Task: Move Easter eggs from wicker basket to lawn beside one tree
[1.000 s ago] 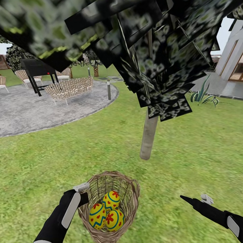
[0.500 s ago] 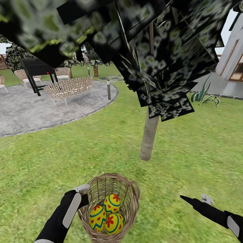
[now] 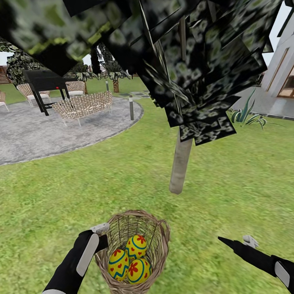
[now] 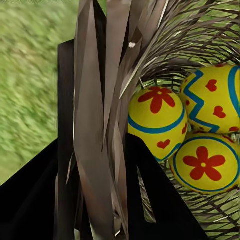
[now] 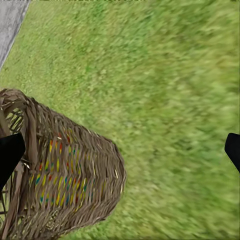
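Note:
Three yellow Easter eggs [image 3: 136, 246] with red flowers and blue zigzags lie together inside the wicker basket [image 3: 163, 228], at the near edge of the lawn [image 3: 102, 179]. My left gripper [image 3: 102, 233] is shut on the basket's near-left rim. In the left wrist view the woven wall [image 4: 100, 125] runs between the fingers, with the eggs [image 4: 157, 120] just beyond. My right gripper [image 3: 234, 241] hovers open over the grass to the right of the basket. The right wrist view shows the basket [image 5: 65, 170] from outside. The tree's pale trunk [image 3: 179, 167] stands just beyond the basket.
The tree's dark canopy [image 3: 196, 61] hangs low across the upper view. A grey gravel patio [image 3: 49, 130] with wicker seats [image 3: 83, 106] and a black grill [image 3: 43, 83] lies at the far left. A spiky plant [image 3: 245, 116] and the white house [image 3: 281, 69] are at the right.
The basket with its eggs and my left gripper sit slightly lower in the view than a second ago. The canopy has shifted a little. The right arm has not moved.

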`<state>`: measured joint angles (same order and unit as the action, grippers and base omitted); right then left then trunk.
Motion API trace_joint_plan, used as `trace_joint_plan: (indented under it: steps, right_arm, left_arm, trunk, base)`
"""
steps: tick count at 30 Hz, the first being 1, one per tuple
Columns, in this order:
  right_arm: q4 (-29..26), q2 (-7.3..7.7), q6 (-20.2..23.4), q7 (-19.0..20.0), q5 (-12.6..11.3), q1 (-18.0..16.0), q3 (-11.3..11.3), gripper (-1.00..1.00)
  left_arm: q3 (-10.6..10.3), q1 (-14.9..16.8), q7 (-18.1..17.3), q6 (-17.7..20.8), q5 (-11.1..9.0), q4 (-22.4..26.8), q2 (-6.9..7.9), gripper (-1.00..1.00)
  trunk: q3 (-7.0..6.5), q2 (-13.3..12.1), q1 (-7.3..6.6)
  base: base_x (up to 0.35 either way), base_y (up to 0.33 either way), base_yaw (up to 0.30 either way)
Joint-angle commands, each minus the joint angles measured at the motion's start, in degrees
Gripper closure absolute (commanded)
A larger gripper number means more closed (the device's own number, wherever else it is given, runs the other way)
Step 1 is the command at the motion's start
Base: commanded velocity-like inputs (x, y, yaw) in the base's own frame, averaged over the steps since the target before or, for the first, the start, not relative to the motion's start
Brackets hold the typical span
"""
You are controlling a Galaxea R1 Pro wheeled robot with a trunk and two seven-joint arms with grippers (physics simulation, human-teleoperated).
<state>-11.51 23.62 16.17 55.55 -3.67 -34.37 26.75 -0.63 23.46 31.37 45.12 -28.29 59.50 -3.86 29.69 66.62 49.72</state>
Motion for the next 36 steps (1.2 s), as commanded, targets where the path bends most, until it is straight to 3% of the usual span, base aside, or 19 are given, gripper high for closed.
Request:
trace_joint_plan:
  steps: [1,5,7,16,36]
  right_arm:
    - [0.0,-0.01,0.0,0.0,-0.02,0.0,0.0,-1.0]
    - [0.04,-0.1,0.04,0.03,-0.08,0.01,-0.01,-1.0]
    - [0.08,-0.88,0.16,0.08,-0.11,0.08,-0.03,-1.0]
    - [-0.18,-0.86,-0.1,0.25,-0.03,0.01,-0.03,-1.0]
    - [-0.34,-0.77,-0.11,0.37,-0.02,-0.08,-0.03,-1.0]
  left_arm:
    - [-0.03,0.01,0.01,-0.16,-0.27,0.0,0.0,1.0]
    - [0.01,0.01,0.01,-0.28,-0.36,0.18,-0.09,1.0]
    - [0.01,0.01,0.0,-0.33,-0.36,0.26,-0.09,1.0]
    - [-0.08,0.01,-0.26,-0.43,-0.36,0.09,-0.11,1.0]
    - [-0.52,0.01,-0.79,-1.09,-0.36,-0.03,-0.26,1.0]
  trunk:
    - [0.18,0.42,0.23]
    - [0.9,2.02,1.1]
    - [1.26,2.83,1.54]
    - [2.88,6.44,3.52]
    - [2.88,6.44,3.52]
  base:
    - [0.153,-0.141,0.0]
    - [0.034,-0.031,0.0]
    - [0.001,-0.001,0.0]
    - [0.011,0.0,0.0]
    - [0.076,0.0,0.0]
